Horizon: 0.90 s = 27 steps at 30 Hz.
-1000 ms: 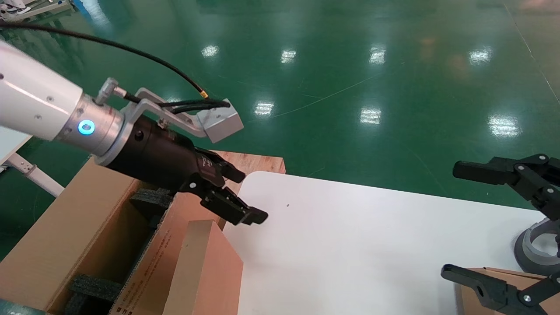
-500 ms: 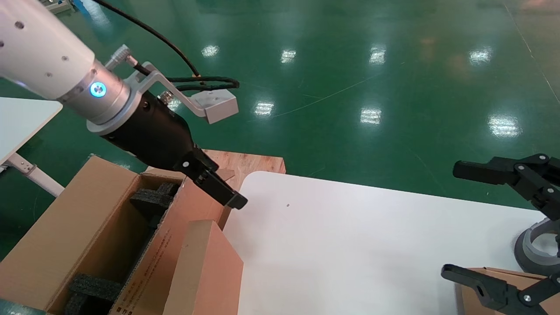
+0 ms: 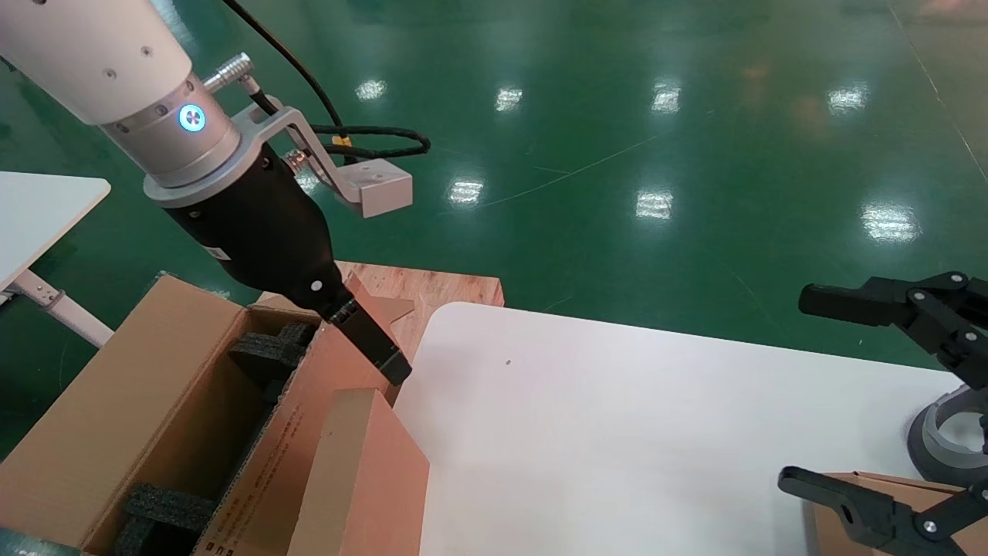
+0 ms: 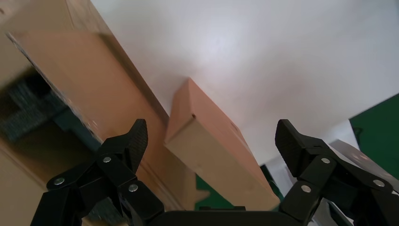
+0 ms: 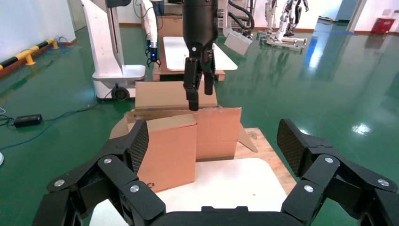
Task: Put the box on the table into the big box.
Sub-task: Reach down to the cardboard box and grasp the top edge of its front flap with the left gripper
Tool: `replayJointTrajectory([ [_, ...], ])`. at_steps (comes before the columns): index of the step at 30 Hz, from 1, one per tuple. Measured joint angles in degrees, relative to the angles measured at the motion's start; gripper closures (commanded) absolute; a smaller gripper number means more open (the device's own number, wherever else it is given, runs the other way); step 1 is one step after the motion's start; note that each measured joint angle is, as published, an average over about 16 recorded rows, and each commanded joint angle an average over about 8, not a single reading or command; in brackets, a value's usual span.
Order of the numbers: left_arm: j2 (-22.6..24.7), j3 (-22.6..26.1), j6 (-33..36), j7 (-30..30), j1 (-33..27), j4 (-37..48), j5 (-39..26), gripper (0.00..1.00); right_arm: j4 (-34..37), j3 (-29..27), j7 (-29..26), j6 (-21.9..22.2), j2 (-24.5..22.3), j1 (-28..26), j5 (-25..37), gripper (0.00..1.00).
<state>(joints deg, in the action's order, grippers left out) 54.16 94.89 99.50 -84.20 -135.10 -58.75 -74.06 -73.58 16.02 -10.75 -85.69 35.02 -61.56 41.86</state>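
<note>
The box (image 3: 363, 471) is slim brown cardboard and stands on edge at the left rim of the white table (image 3: 617, 432), against a flap of the big box (image 3: 139, 401). That long carton sits left of the table, with black foam (image 3: 266, 351) inside. My left gripper (image 3: 382, 359) points down just above the box's top edge. It is open, and in the left wrist view the box (image 4: 211, 150) lies below and between the spread fingers (image 4: 134, 141), untouched. My right gripper (image 3: 818, 394) hangs open at the table's right end. From there I see the box (image 5: 167, 150) and the left gripper (image 5: 195, 89).
A wooden pallet (image 3: 432, 289) lies behind the carton. A smaller white table (image 3: 38, 208) stands far left on the green floor. Below my right gripper are a brown cardboard piece (image 3: 888, 486) and a grey round base (image 3: 938, 444).
My left gripper has swung from reaching out over the table corner to pointing down, and has drawn back left over the box's top edge. The box and the right arm have stayed still.
</note>
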Motion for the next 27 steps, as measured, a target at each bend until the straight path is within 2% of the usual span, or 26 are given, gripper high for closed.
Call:
replayJointTrajectory([
  [6,2.7,7.5,0.1,0.3,-2.7,4.4,5.6,0.0,0.0,0.0,0.0,0.0,0.0,0.0,0.0,0.0],
  [12,4.4,12.5,0.2,0.7,-4.3,7.3,9.6,0.0,0.0,0.0,0.0,0.0,0.0,0.0,0.0,0.0],
  [27,5.4,17.8,0.2,1.7,-4.2,9.4,13.4,0.0,0.0,0.0,0.0,0.0,0.0,0.0,0.0,0.0],
])
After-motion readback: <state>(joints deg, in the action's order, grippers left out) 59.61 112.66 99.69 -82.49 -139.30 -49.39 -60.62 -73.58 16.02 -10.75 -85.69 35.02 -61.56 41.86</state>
